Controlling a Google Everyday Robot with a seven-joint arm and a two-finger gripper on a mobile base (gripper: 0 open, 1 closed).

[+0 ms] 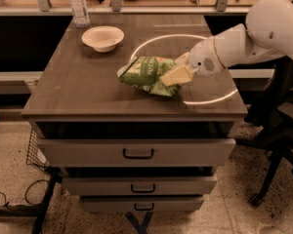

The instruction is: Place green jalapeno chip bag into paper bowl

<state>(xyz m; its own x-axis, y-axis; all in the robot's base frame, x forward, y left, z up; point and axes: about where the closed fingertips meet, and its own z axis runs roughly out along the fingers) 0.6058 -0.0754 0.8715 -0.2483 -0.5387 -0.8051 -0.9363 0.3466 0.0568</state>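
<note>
The green jalapeno chip bag (145,73) is near the middle of the brown cabinet top (83,89), crumpled. My gripper (172,72) reaches in from the right on the white arm (244,40) and is shut on the bag's right end. One cream finger (176,75) lies across the foil. The bag is low over the surface. I cannot tell whether it still touches. The paper bowl (103,37) stands empty at the back left, well apart from the bag and up-left of it.
A clear plastic water bottle (78,5) stands at the back left behind the bowl. A bright ring of light (212,99) lies on the right half of the top. Drawers (136,152) are below. An office chair base (278,165) is at the right.
</note>
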